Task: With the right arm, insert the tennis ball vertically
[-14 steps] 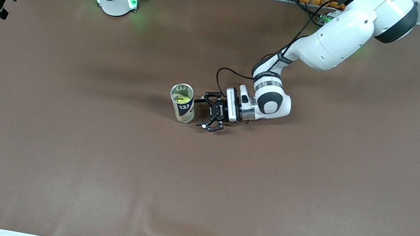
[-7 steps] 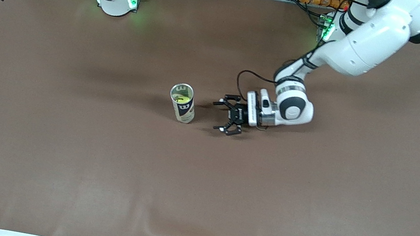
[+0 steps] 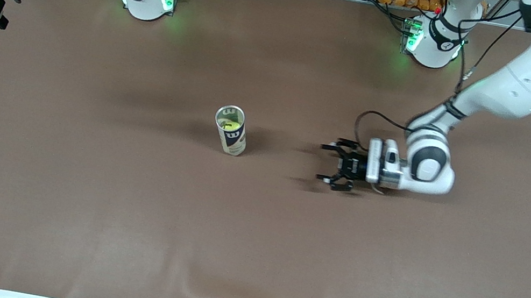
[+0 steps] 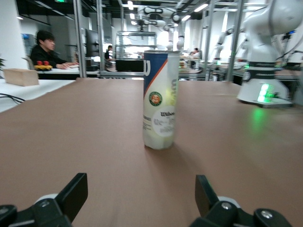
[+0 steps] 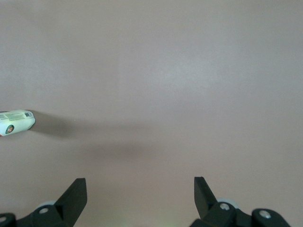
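One tennis ball (image 3: 231, 125) sits inside my upright Wilson ball can (image 3: 231, 130) mid-table. Left tool (image 3: 335, 164), jaws wide and empty, lies toward its own end; right tool (image 5: 139, 201) hangs overhead, also wide, empty.

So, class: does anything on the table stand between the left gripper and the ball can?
Nothing visible does. Only bare table lies between the open left gripper and the upright can, with the ball inside.

A brown mat (image 3: 123, 211) covered the bench; a lit workshop with metal frames (image 4: 99, 38) and a seated man (image 4: 47, 47) lay around.
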Robot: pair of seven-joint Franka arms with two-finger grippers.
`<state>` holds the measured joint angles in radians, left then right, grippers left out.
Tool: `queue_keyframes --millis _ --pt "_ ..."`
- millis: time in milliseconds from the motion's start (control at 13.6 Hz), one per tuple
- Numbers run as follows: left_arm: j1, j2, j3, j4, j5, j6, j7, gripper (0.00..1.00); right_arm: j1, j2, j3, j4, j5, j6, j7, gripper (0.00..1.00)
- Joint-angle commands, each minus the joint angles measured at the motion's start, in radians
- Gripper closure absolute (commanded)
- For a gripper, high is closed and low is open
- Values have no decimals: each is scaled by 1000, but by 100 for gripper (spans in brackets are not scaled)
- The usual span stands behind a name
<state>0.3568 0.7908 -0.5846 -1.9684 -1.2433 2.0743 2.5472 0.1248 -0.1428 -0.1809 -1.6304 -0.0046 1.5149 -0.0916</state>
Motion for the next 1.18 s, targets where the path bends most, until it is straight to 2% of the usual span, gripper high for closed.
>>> queue_keyframes --millis 0,147,295,589,884,1105 --pt "100 -25 -15 72 256 -113 -210 0 -2 3 -6 53 17 -62 -60 0" --pt "181 -30 -15 112 446 -175 -342 0 -5 5 -8 52 21 -64 -103 0" --pt "235 -31 -14 201 621 -287 -494 0 -7 8 -11 49 47 -62 -106 0" --pt "261 -27 -12 393 873 -420 -786 0 -14 8 -12 47 48 -65 -106 0" --pt "261 -30 -12 473 976 -465 -1022 0 -14 9 -12 46 48 -76 -106 0" --pt "255 -28 -14 487 995 -490 -1180 0 -16 19 -12 47 48 -76 -106 0"
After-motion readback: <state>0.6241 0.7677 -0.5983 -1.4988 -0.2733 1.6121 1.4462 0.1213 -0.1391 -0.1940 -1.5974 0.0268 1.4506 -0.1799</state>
